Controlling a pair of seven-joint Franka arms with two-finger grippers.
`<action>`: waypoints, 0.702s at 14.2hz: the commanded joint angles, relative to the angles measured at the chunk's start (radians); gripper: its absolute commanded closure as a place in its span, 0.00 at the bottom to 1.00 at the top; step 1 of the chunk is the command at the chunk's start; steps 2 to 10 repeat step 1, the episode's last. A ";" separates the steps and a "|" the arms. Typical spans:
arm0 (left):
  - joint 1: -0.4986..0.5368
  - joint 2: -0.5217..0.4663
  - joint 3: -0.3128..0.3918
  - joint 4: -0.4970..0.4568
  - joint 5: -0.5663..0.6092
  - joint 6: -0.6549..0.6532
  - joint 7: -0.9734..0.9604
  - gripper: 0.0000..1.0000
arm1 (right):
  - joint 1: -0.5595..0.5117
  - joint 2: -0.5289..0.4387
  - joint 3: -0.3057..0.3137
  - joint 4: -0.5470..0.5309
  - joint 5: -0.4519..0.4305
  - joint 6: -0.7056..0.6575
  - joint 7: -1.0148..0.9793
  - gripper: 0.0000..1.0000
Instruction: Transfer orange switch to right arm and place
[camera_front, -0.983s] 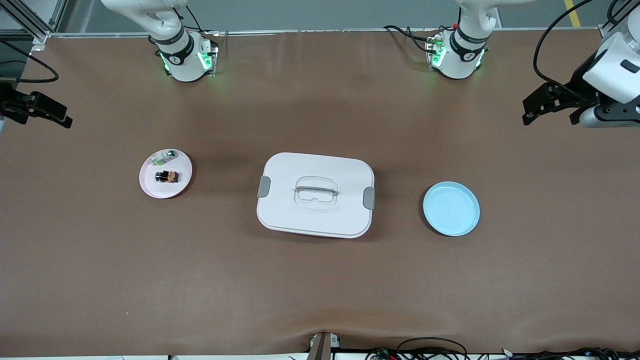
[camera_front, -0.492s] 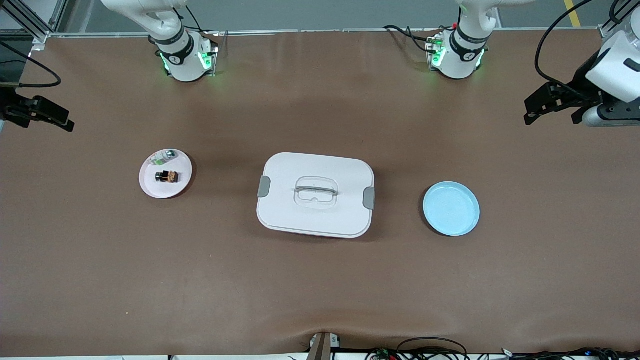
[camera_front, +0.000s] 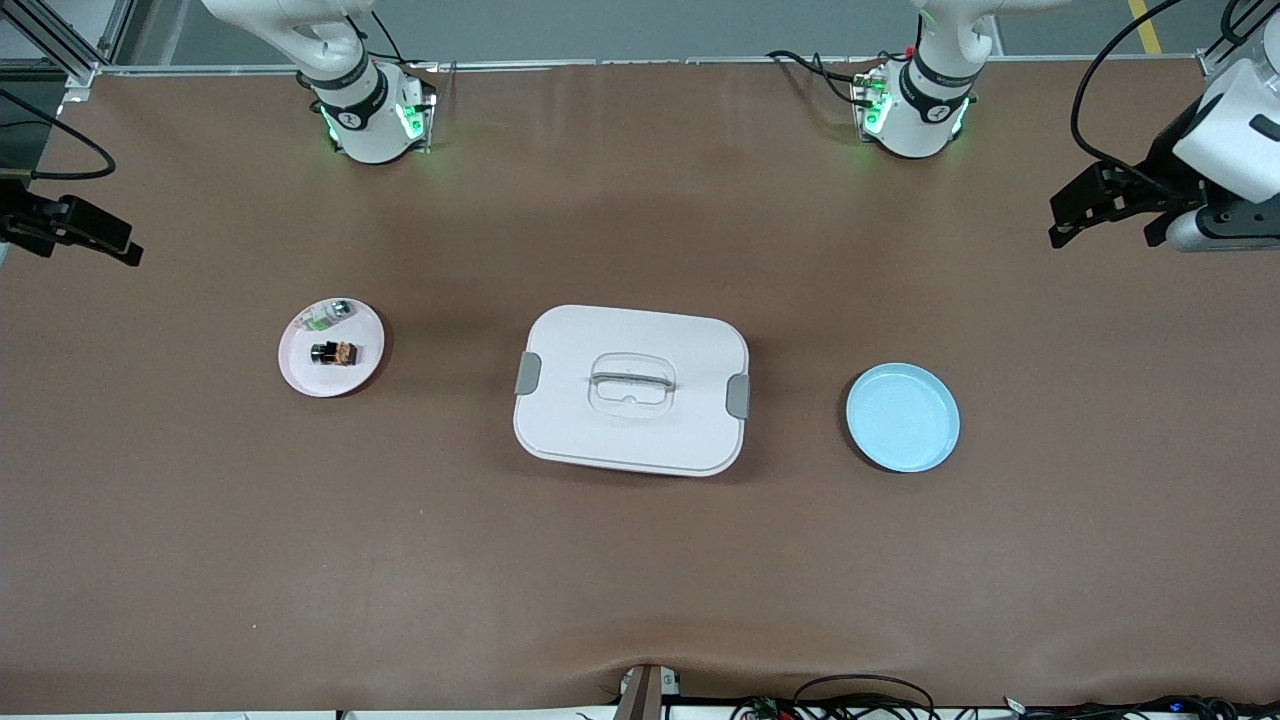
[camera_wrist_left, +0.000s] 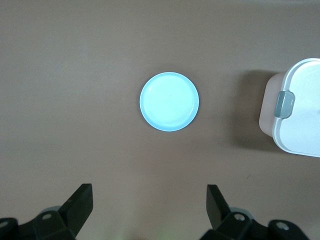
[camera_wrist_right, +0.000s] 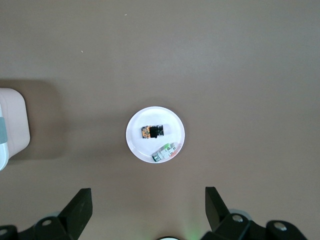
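The orange switch (camera_front: 333, 352) lies on a small white plate (camera_front: 300, 378) toward the right arm's end of the table, beside a small whitish-green part (camera_front: 330, 314). The right wrist view shows the switch (camera_wrist_right: 152, 131) on that plate (camera_wrist_right: 170, 119) too. My right gripper (camera_front: 85, 242) hangs open and empty high over the table's edge at that end; its open fingers frame the right wrist view (camera_wrist_right: 148, 200). My left gripper (camera_front: 1098, 236) hangs open and empty high over the other end, also open in its wrist view (camera_wrist_left: 150, 200).
A white lidded box (camera_front: 631, 390) with grey clips and a clear handle sits mid-table. An empty light blue plate (camera_front: 903, 417) lies toward the left arm's end, seen also in the left wrist view (camera_wrist_left: 169, 101). Brown mat covers the table.
Both grippers have stayed practically still over their table ends. The switch, plates and box have not moved.
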 joint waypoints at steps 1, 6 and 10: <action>0.002 0.004 0.001 0.020 -0.012 -0.018 -0.001 0.00 | -0.001 0.013 -0.001 0.024 0.017 0.003 0.008 0.00; 0.002 0.004 0.001 0.020 -0.012 -0.018 -0.001 0.00 | -0.001 0.013 -0.001 0.024 0.017 0.003 0.008 0.00; 0.002 0.004 0.001 0.020 -0.012 -0.018 -0.001 0.00 | -0.001 0.013 -0.001 0.024 0.017 0.003 0.008 0.00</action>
